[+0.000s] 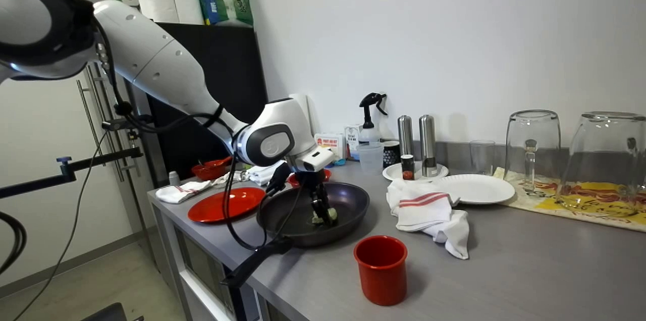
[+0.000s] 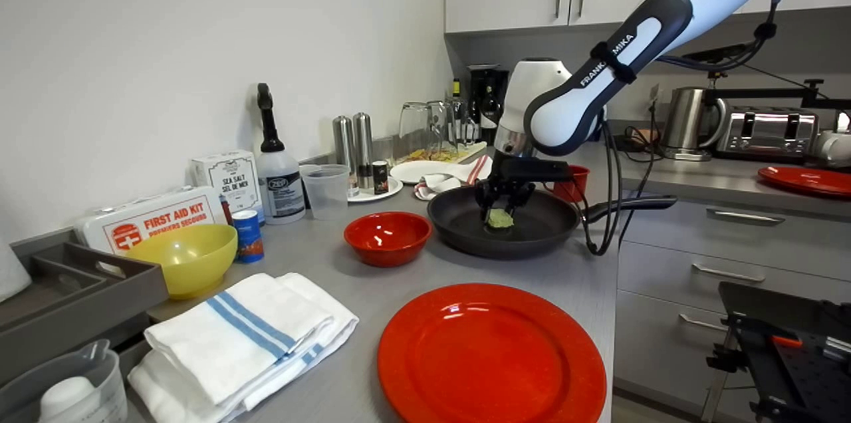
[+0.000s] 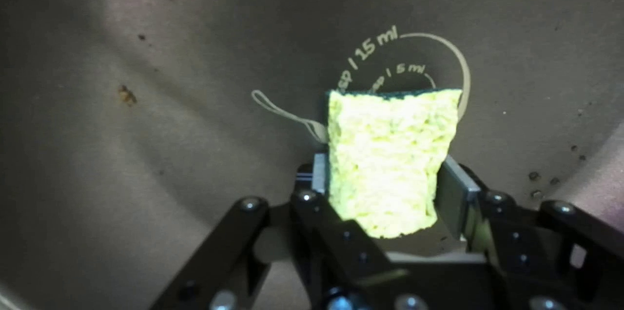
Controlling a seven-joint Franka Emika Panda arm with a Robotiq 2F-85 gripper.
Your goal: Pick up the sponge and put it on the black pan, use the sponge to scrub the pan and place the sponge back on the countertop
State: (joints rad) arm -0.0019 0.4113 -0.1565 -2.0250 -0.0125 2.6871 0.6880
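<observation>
While the red cup (image 1: 381, 273) stands nearest on the countertop (image 1: 494, 265) in an exterior view, the work lies beyond it to the left, in the black pan (image 1: 351, 207). There the gripper (image 3: 383, 181) holds the sponge (image 3: 392, 139), which we see squeezed between its two pads (image 3: 453, 200) in the wrist view. The sponge is inside the rim, partly hiding the printed marks (image 3: 374, 47); whether it touches the pan floor or hangs just above, we cannot tell. We judge that scrubbing is in hand and unfinished, for brown flecks (image 3: 127, 95) lie to the left in the wrist view and dark specks (image 3: 534, 176) to the right. Next we should grip firmly, press lightly and sweep over both patches. After that we would lift over the rim and set the sponge on the countertop to the right, near the white towel (image 1: 429, 212) and short of the white plate (image 1: 482, 190) at far right.
</observation>
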